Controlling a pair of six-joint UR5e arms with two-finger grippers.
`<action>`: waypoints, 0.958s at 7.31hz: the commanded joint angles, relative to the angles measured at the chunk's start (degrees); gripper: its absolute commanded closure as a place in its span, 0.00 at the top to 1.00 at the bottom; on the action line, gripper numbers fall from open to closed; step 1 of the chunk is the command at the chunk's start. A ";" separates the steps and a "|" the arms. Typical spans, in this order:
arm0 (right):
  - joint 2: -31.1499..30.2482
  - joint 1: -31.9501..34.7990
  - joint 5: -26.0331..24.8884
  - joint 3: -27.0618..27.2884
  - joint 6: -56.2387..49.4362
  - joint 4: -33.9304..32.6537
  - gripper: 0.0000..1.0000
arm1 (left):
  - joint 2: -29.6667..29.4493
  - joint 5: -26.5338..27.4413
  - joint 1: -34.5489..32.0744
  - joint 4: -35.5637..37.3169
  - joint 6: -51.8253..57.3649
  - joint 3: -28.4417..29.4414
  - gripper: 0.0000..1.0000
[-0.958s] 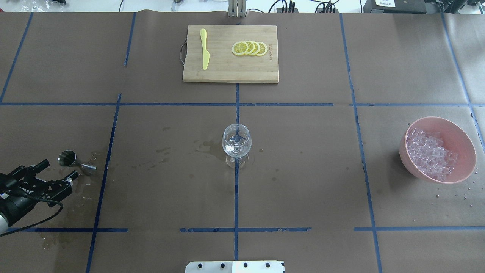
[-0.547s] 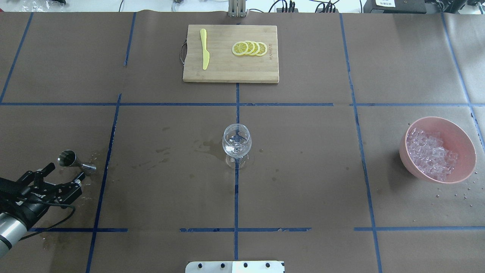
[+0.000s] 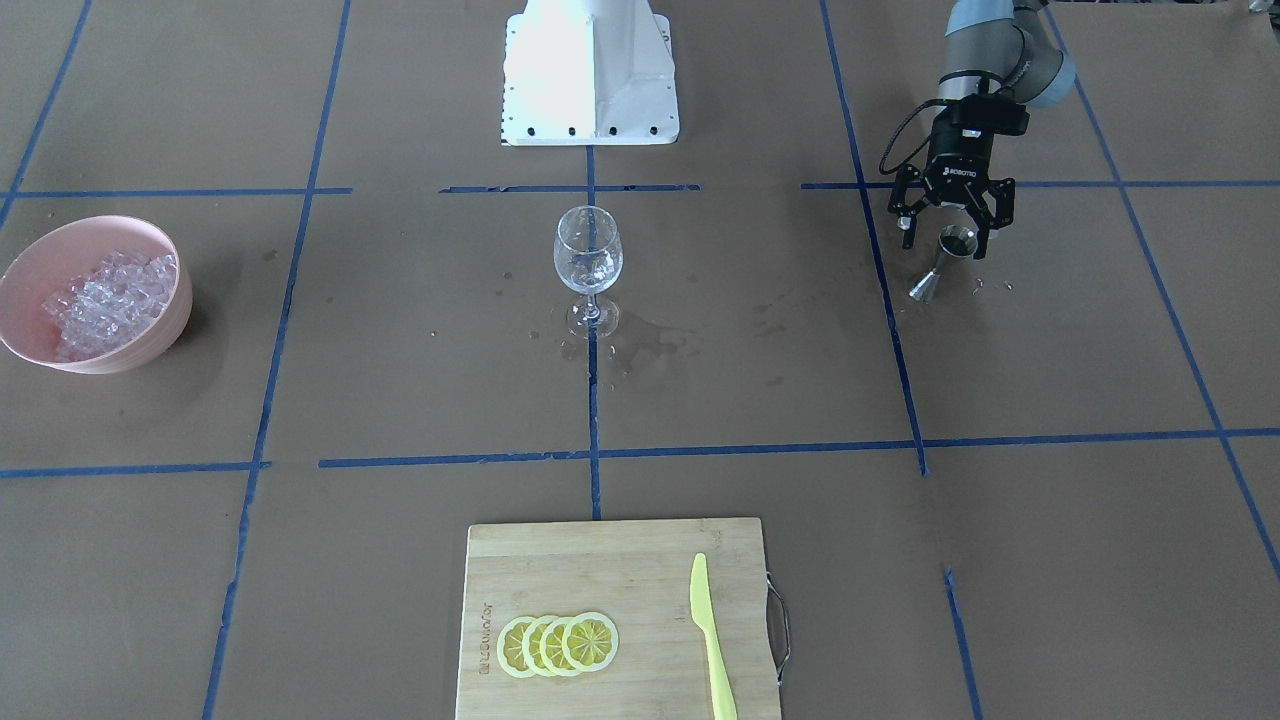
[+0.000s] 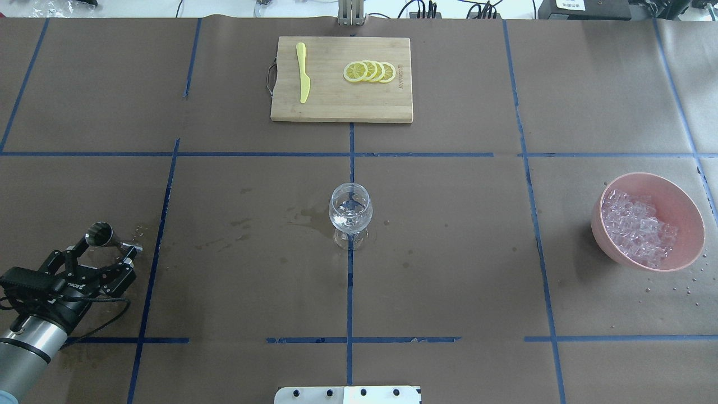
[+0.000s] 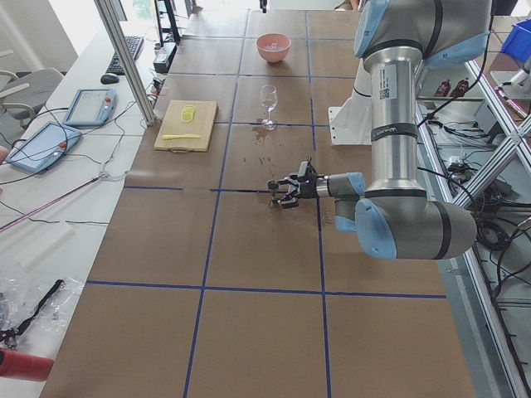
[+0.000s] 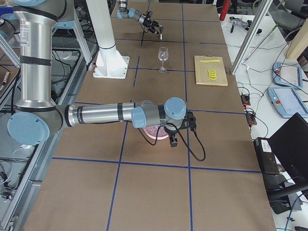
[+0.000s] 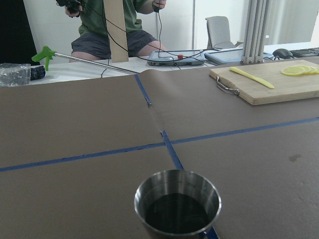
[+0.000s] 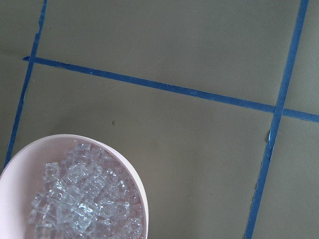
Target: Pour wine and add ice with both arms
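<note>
A steel jigger stands at the table's left and holds dark wine. My left gripper is open, low over the table, and its fingers flank the jigger without closing on it. A clear stemmed glass stands at the table's centre. Ice fills a pink bowl at the right. My right gripper hangs over the bowl, and it is open. Its wrist view looks down on the ice, and no fingers show there.
A bamboo cutting board at the far middle carries a yellow knife and lemon slices. Wet stains mark the paper by the glass. The white base block stands at the robot's edge of the table. A person sits beyond the far edge.
My left gripper has moved a little lower and closer to the jigger, so its open fingers now flank it. Nothing else has moved.
</note>
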 commanded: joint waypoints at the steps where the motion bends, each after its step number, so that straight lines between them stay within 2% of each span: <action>1: 0.10 0.00 0.00 0.00 0.02 0.00 1.00 | -4.22 3.59 0.02 -0.04 -0.11 4.99 0.94; 3: 0.10 0.00 0.00 0.00 0.02 0.00 1.00 | -4.33 3.60 0.02 -0.21 -1.06 6.15 0.83; 4: 0.18 0.00 0.00 0.00 0.02 0.00 1.00 | -4.33 3.60 0.02 -0.39 -1.16 6.16 0.70; 5: 0.18 0.00 0.00 0.08 0.02 0.09 1.00 | -4.33 3.51 0.02 -0.56 -1.33 6.16 0.62; 7: 0.27 0.00 0.00 0.09 0.02 0.09 1.00 | -4.33 3.34 -0.07 -0.83 -1.34 5.98 0.34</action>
